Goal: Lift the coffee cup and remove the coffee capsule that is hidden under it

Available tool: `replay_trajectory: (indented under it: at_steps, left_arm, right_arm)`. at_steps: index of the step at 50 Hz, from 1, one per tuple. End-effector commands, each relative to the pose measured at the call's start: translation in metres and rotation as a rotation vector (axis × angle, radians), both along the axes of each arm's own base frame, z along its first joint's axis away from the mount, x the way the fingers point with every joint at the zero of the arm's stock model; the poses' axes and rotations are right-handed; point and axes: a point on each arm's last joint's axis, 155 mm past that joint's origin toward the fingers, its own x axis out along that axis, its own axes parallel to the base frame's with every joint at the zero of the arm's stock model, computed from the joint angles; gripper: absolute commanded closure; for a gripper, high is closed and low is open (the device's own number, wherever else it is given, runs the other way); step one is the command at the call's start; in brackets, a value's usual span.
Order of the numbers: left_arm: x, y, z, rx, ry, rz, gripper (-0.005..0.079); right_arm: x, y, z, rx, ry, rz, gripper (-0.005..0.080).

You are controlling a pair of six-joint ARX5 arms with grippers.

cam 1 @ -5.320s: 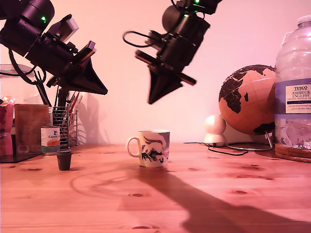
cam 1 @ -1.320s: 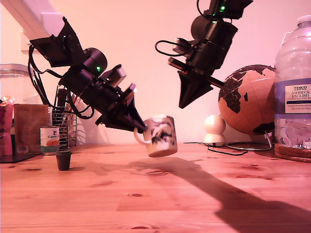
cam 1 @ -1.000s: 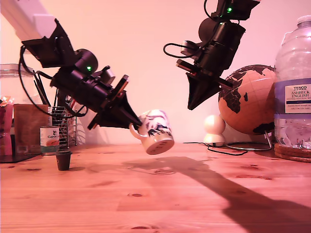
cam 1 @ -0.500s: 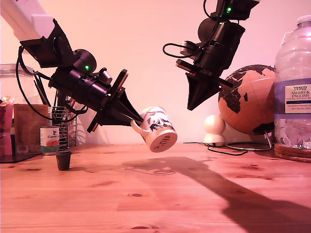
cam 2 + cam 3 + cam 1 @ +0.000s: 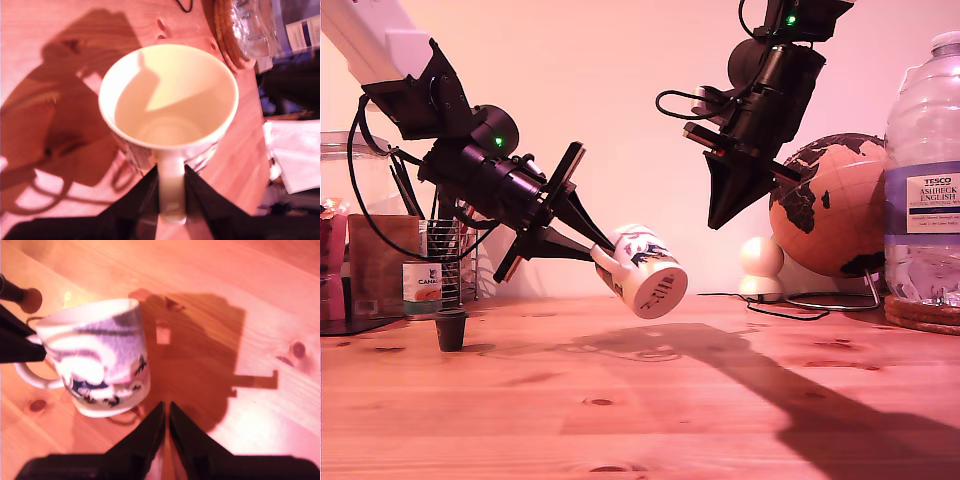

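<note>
The coffee cup (image 5: 645,272), a white mug with dark drawings, hangs tilted above the wooden table, its base turned toward the exterior camera. My first gripper (image 5: 601,251) is shut on its handle, reaching in from the exterior view's left. The first wrist view looks into the empty cup (image 5: 170,100), with my first gripper (image 5: 171,186) clamped on the handle. My second gripper (image 5: 712,222) hangs shut above and to the right of the cup in the exterior view, touching nothing. Its wrist view shows the cup (image 5: 97,357) beyond my second gripper (image 5: 166,409). The coffee capsule (image 5: 451,328) stands uncovered on the table at the exterior view's left.
At the exterior view's left stand a small labelled tin can (image 5: 423,284), a wire holder (image 5: 457,255) and a glass jar (image 5: 350,170). At its right are a globe (image 5: 830,205), a white round object (image 5: 761,265) and a large water bottle (image 5: 925,170) on a coaster.
The cup stood on the table five seconds ago; my first gripper has lifted it by the handle. Over the last second it tipped further, base toward the camera. The capsule has not moved.
</note>
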Motion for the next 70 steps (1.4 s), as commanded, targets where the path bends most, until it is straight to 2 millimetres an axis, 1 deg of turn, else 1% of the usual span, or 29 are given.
replay_trajectory:
  at_steps: [1,12,19,35,36,40,50,57,64,70]
  left_arm:
    - [0.002,-0.004,0.001,-0.023,0.012,-0.001,0.0764]
    - [0.004,-0.002,0.001,-0.036,0.080,0.044,0.0764]
    - [0.005,0.000,0.002,-0.048,0.114,0.065,0.0764]
    - [0.004,-0.007,0.015,-0.125,0.174,0.068,0.0764]
    - [0.004,-0.007,0.015,-0.131,0.207,0.087,0.0764]
    - [0.005,-0.007,0.016,-0.137,0.225,0.099,0.0764]
    - [0.005,-0.007,0.017,-0.144,0.245,0.111,0.0764]
    - [0.008,-0.009,0.020,-0.163,0.267,0.127,0.0764]
    - [0.011,-0.008,0.021,-0.168,0.293,0.156,0.0764]
    - [0.011,-0.008,0.020,-0.168,0.302,0.164,0.0764]
  right_arm:
    - [-0.001,0.002,-0.005,-0.007,0.011,0.010,0.0764]
    - [-0.012,-0.002,-0.010,-0.026,0.054,0.026,0.0764]
    - [-0.014,-0.002,-0.010,-0.028,0.062,0.027,0.0764]
    - [-0.017,0.009,-0.009,-0.012,0.057,0.050,0.0762]
    - [-0.018,0.011,-0.009,-0.012,0.058,0.054,0.0762]
    - [-0.021,0.017,-0.008,-0.006,0.060,0.065,0.0741]
    - [-0.030,0.043,-0.004,0.042,0.056,0.122,0.0656]
    - [-0.037,0.070,0.000,0.065,0.028,0.179,0.0585]
    - [-0.051,0.094,0.001,0.051,-0.017,0.296,0.0583]
    - [-0.061,0.110,0.002,0.040,-0.051,0.382,0.0568]
